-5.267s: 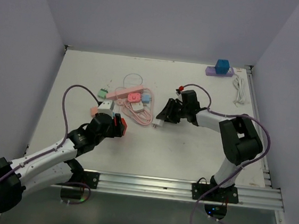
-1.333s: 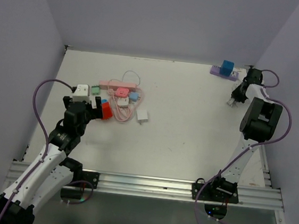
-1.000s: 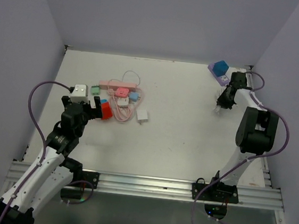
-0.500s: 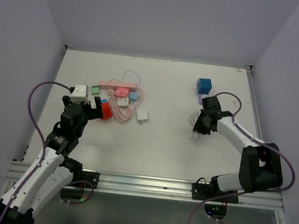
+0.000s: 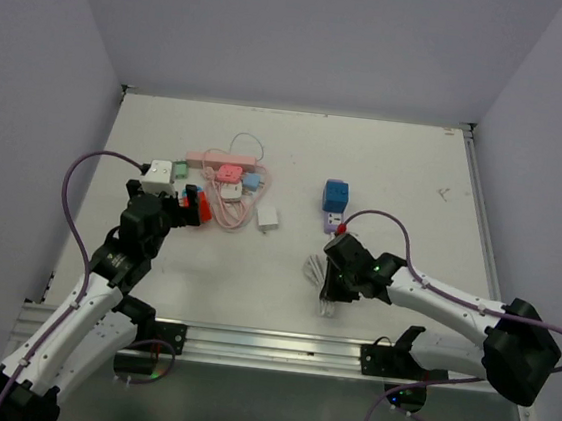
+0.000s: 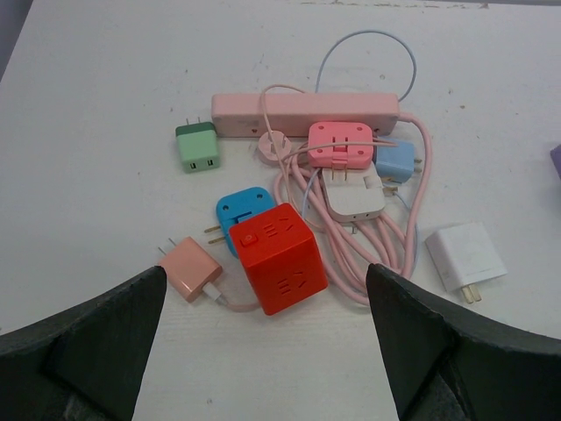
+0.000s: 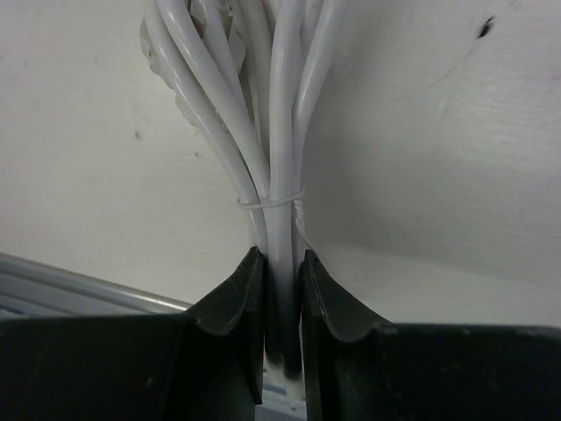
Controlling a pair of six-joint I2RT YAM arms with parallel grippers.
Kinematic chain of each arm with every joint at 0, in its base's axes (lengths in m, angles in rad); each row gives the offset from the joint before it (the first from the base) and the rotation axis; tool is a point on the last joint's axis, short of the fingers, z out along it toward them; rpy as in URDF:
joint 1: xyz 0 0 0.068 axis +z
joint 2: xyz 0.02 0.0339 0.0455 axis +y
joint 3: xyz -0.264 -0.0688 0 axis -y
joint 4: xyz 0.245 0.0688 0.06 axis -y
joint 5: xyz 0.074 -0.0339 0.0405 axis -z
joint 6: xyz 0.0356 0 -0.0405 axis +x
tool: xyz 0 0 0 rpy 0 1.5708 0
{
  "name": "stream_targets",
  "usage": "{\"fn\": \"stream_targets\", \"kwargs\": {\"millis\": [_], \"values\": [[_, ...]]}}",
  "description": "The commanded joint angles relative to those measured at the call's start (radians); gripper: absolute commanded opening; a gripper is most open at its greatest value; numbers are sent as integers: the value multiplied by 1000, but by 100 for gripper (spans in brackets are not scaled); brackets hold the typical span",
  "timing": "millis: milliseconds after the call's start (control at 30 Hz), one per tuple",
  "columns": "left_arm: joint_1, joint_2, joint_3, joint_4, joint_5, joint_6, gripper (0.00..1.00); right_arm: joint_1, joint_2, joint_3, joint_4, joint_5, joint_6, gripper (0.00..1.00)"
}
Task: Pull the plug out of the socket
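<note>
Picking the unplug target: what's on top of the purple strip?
A blue cube plug sits on the strip; its prongs and most of the strip are covered.

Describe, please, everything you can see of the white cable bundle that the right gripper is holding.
The white cable bundle is a glossy, plastic-looking cord folded into several parallel strands, cinched by a thin white tie. The right gripper is shut on it just below that tie in the wrist view. From above, it sits near the front edge of the table, nearer than the purple socket strip; its loops fan out beyond the jaws.
</note>
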Motion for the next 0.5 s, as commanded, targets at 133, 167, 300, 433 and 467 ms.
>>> {"fn": "stream_targets", "kwargs": {"millis": [133, 167, 300, 433, 467], "values": [[-25, 4, 8, 39, 7, -16, 100, 193, -7, 34, -71, -21, 107, 39], [-27, 2, 7, 39, 6, -16, 100, 197, -6, 47, -87, -14, 108, 49], [-33, -2, 7, 42, 10, -14, 100, 197, 5, 141, -152, 81, 84, 69], [-39, -4, 7, 44, 16, -14, 100, 199, 58, 294, -218, 186, 27, 86], [-39, -5, 5, 46, 18, -14, 100, 199, 72, 322, -239, 242, 4, 88]]}}
